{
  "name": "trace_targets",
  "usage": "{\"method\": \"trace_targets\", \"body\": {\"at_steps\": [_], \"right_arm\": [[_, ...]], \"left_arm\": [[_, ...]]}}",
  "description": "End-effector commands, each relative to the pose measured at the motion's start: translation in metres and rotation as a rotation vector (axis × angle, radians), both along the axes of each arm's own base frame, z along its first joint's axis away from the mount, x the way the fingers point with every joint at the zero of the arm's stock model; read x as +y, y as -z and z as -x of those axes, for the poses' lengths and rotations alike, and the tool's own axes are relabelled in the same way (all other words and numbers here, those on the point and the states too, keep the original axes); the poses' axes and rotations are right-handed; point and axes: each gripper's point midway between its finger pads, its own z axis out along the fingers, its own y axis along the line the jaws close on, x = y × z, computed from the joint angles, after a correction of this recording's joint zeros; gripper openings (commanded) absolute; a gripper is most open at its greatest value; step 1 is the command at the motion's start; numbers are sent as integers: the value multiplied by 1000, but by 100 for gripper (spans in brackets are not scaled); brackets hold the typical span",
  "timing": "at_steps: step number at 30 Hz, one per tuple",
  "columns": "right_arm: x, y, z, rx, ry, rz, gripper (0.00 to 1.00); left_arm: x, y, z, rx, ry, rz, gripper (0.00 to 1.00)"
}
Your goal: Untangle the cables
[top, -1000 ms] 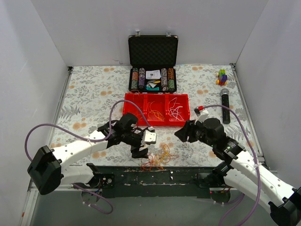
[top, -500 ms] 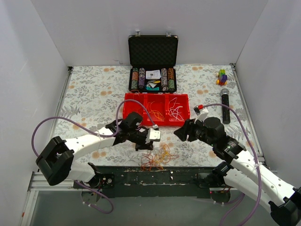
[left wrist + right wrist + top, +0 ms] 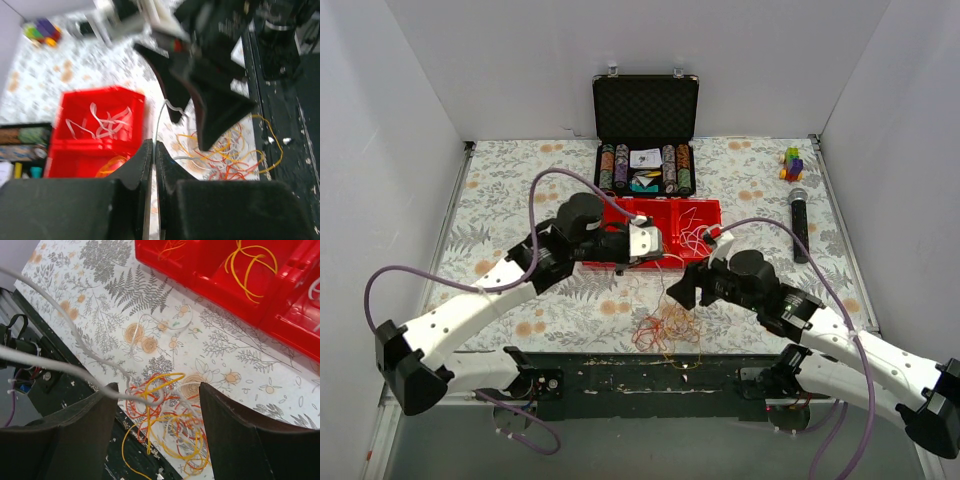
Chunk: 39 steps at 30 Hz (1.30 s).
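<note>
The cables (image 3: 665,330) are a small tangle of thin orange, yellow and red wires at the table's near edge, partly over the black rail. In the right wrist view the cables (image 3: 170,422) lie just below and between my open fingers. My left gripper (image 3: 655,255) is raised near the red tray, shut on a thin white wire (image 3: 159,120) that leaves its fingertips (image 3: 148,150) and runs down into the tangle (image 3: 225,157). That white wire (image 3: 75,371) crosses the right wrist view in slack curves. My right gripper (image 3: 682,288) hovers open over the tangle's far side.
A red tray (image 3: 595,225) with three compartments holds sorted orange, yellow and white wires. Behind it an open black case (image 3: 645,105) holds poker chips. A black microphone (image 3: 799,225) and coloured blocks (image 3: 791,163) lie at the far right. The black rail (image 3: 620,375) edges the table.
My left gripper shut on a white wire at the tangle and rose back towards the red tray, drawing it out. My right gripper moved left over the tangle and opened wider.
</note>
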Motion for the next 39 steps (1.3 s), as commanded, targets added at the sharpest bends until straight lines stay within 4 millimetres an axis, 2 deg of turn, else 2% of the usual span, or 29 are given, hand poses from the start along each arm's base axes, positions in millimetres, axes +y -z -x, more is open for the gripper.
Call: {"method": "trace_targets", "body": {"at_steps": [1, 4, 6, 12, 14, 17, 22, 28, 32, 34, 36, 39], "right_arm": [[23, -37, -6, -127, -16, -50, 74], [25, -30, -3, -125, -10, -41, 75], [29, -36, -4, -144, -5, -66, 75], [28, -42, -5, -159, 20, -64, 76], [25, -42, -6, -164, 35, -64, 76], [21, -31, -5, -148, 51, -48, 76], [16, -15, -3, -107, 69, -37, 67], [11, 13, 4, -52, 76, -15, 43], [5, 33, 9, -18, 83, 11, 41], [3, 32, 10, -18, 87, 5, 41], [-1, 27, 9, -27, 102, 14, 46], [-4, -4, 3, -84, 121, -13, 53]], "left_arm": [[11, -60, 6, -64, -22, 81, 0], [15, -86, 8, -89, -34, 119, 0], [18, -110, 8, -138, -40, 159, 0], [25, -205, 7, -283, -82, 333, 0], [28, -228, 10, -319, -84, 387, 0], [33, -257, 15, -349, -89, 451, 0], [38, -290, 25, -370, -70, 513, 0], [42, -319, 33, -413, -48, 562, 0], [46, -345, 31, -482, -68, 621, 0], [49, -357, 32, -514, -70, 651, 0], [49, -364, 34, -524, -65, 666, 0], [47, -366, 33, -537, -60, 670, 0]]}}
